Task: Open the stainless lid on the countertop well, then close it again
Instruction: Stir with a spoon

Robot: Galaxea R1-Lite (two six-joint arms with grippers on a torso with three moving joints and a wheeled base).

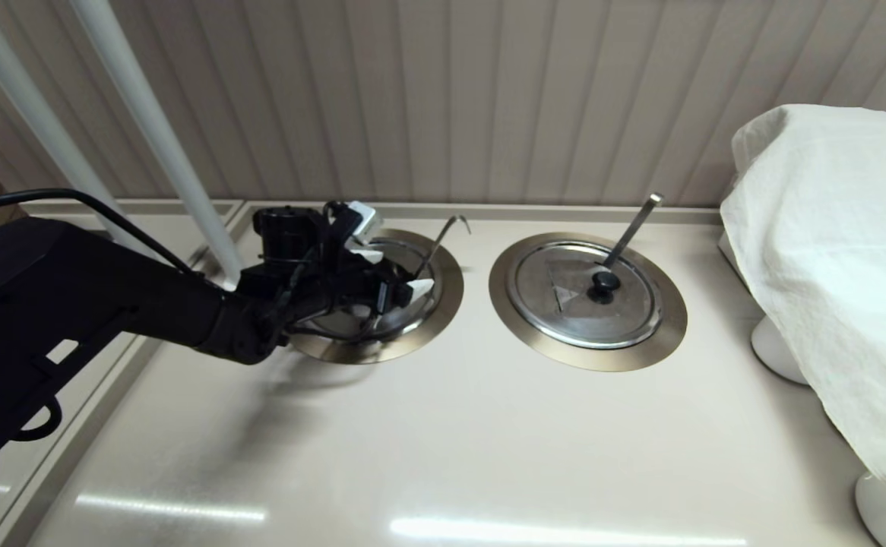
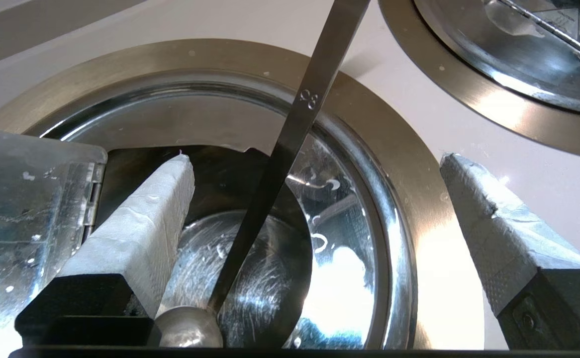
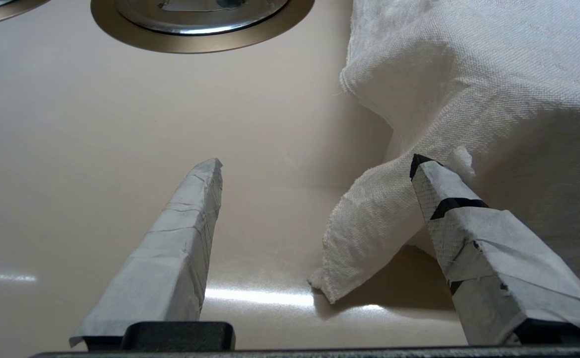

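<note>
The countertop well (image 1: pixel 449 302) is the left bronze-rimmed ring, and a ladle's thin hook-ended wire handle (image 1: pixel 443 235) sticks out toward the wall. The stainless lid (image 1: pixel 412 313) lies in it with its flap folded open, mostly hidden under my left arm. My left gripper (image 1: pixel 396 271) hovers open just above the lid. In the left wrist view the handle (image 2: pixel 300 109) runs between the jaws down into the open well. One finger (image 2: pixel 165 209) is beside the ladle's rounded bowl (image 2: pixel 190 335), the other (image 2: pixel 474 209) is out over the ring (image 2: pixel 394 149). My right gripper (image 3: pixel 316 160) is open above bare counter.
The twin lid (image 1: pixel 564 311) with its straight flat handle (image 1: pixel 633 224) sits in the right ring (image 1: pixel 587 358). A white cloth (image 1: pixel 830 266) covers something at the right edge, close to my right gripper. Two white poles (image 1: pixel 154 129) rise at the back left beside a counter step.
</note>
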